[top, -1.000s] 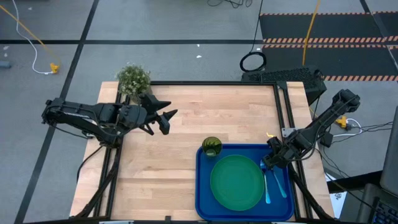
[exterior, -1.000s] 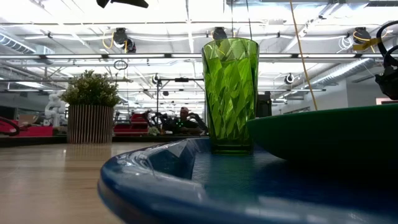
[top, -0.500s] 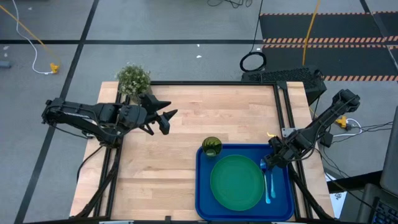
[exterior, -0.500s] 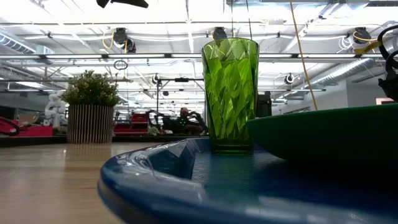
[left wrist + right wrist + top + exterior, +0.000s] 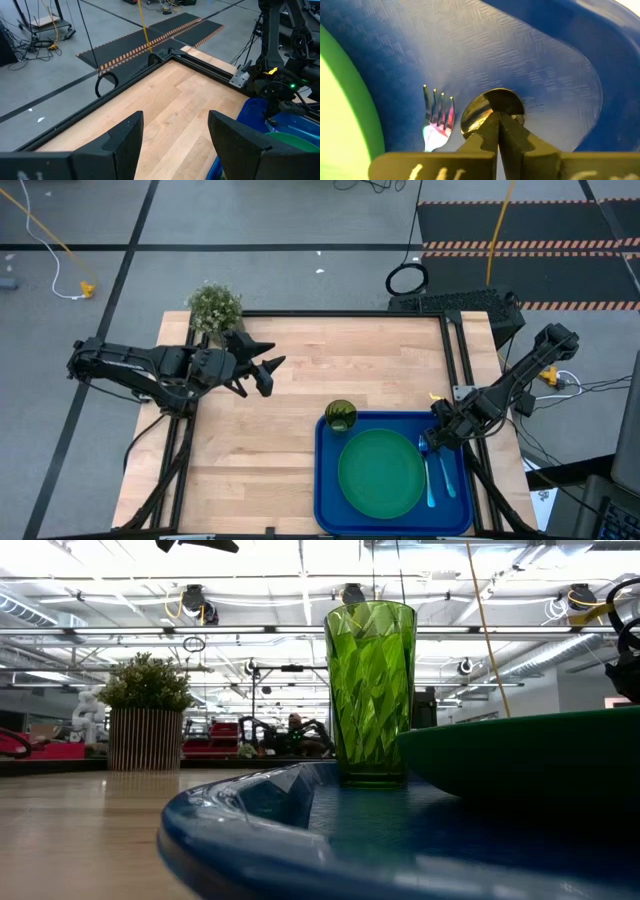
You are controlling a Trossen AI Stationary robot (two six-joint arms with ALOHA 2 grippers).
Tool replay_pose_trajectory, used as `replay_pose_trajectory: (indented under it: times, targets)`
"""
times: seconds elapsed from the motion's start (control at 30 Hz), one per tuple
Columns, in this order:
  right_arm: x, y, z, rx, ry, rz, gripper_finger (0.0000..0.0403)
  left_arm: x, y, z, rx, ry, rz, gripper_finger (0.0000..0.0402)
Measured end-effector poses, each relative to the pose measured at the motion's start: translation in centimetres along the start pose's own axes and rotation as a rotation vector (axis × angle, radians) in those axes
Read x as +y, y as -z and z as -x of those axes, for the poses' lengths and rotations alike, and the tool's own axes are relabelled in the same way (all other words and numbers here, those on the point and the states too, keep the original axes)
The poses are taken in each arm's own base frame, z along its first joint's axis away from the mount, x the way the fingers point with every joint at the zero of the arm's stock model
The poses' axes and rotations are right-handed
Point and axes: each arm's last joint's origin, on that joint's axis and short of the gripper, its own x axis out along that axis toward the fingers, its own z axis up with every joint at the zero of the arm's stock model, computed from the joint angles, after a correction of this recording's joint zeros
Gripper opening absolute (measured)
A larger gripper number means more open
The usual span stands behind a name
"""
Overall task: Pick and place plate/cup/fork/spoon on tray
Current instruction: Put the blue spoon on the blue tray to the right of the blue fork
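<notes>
The blue tray [image 5: 322,480] lies at the table's near right. On it rest the green plate [image 5: 380,472], the yellow-green cup [image 5: 340,416] upright at its far left corner, and the fork [image 5: 430,480] to the right of the plate. My right gripper [image 5: 498,117] is shut and points steeply down over the spoon's shiny bowl [image 5: 490,102], beside the fork's tines [image 5: 439,112]. My left gripper [image 5: 270,375] hangs open above the table's far left with nothing between its fingers [image 5: 125,140]. My right gripper's shut fingertips [image 5: 487,132] stand from above at the spoon's bowl [image 5: 492,100], where it meets the handle. The fingers hide that spot, so I cannot tell whether they touch the spoon.
A potted plant [image 5: 214,307] stands at the table's far left corner, just beyond my left gripper. Bare wood [image 5: 350,360] spreads across the far half and the near left of the table. A black frame rail [image 5: 462,360] runs along the right edge.
</notes>
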Motion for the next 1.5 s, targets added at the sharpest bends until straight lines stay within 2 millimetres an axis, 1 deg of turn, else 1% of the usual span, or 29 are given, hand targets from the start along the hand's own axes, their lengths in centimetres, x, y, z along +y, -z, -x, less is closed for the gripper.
replay_pose_trajectory:
  times: [0.67,0.9,1.13,1.27,1.4,1.5]
  targets:
    - [0.0,0.0,0.0,0.000,-0.001,-0.022,0.0000,0.0,0.0,0.0,0.000,0.000,-0.001,0.0225]
    - [0.3,0.0,0.7,-0.027,-0.005,-0.025,0.0000,0.0,0.0,0.0,0.000,0.000,-0.001,0.0225]
    - [0.7,0.2,1.0,-0.012,-0.029,-0.036,0.0000,0.0,0.0,0.0,0.000,0.000,-0.007,0.0225]
    - [1.6,0.8,2.0,0.015,-0.090,0.024,0.0000,0.0,0.0,0.0,0.000,0.000,-0.004,0.0225]
    - [2.8,1.8,2.5,0.057,-0.227,0.210,0.0000,0.0,0.0,0.0,0.000,0.000,0.000,0.0225]
    - [3.1,2.5,2.6,0.074,-0.273,0.324,0.0000,0.0,0.0,0.0,0.000,0.000,0.000,0.0225]
